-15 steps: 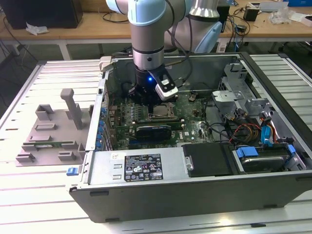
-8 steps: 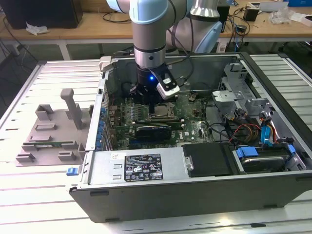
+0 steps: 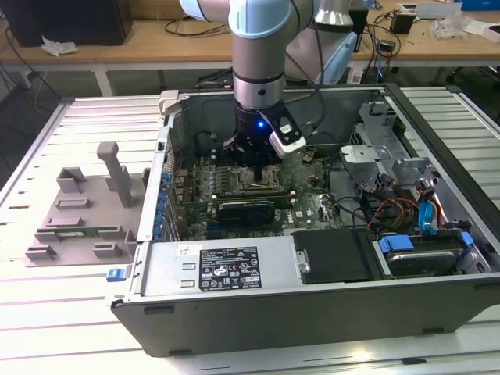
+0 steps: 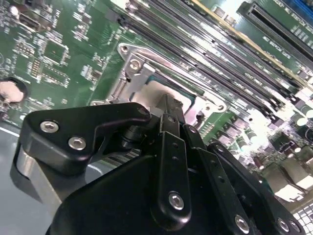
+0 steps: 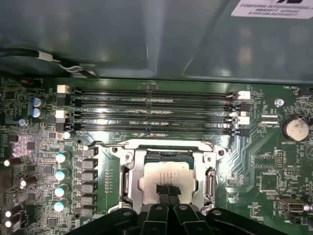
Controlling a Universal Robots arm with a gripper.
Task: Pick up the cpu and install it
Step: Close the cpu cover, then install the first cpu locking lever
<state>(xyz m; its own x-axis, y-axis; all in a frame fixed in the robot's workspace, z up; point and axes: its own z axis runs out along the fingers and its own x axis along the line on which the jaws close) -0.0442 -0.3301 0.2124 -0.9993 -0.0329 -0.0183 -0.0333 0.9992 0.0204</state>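
The cpu (image 5: 166, 171) is a pale silver-grey square lying flat inside the metal-framed socket (image 5: 124, 171) on the green motherboard (image 5: 254, 161). My gripper (image 5: 166, 190) is straight over it, and its two black fingertips are pressed together on the middle of the chip's top. In the second wrist view the cpu (image 4: 155, 90) peeks out beyond the gripper (image 4: 167, 104), with the socket frame (image 4: 134, 66) around it. In the exterior view the arm reaches down into the open computer case, and the gripper (image 3: 254, 168) sits low over the socket (image 3: 262, 180).
Black memory slots (image 5: 151, 112) run beside the socket. The case walls (image 3: 168, 156) surround the board. A power supply (image 3: 226, 266) and drive bay (image 3: 336, 254) line the near side, with cables (image 3: 398, 211) on the exterior view's right. A grey fixture (image 3: 78, 207) stands outside on the slatted table.
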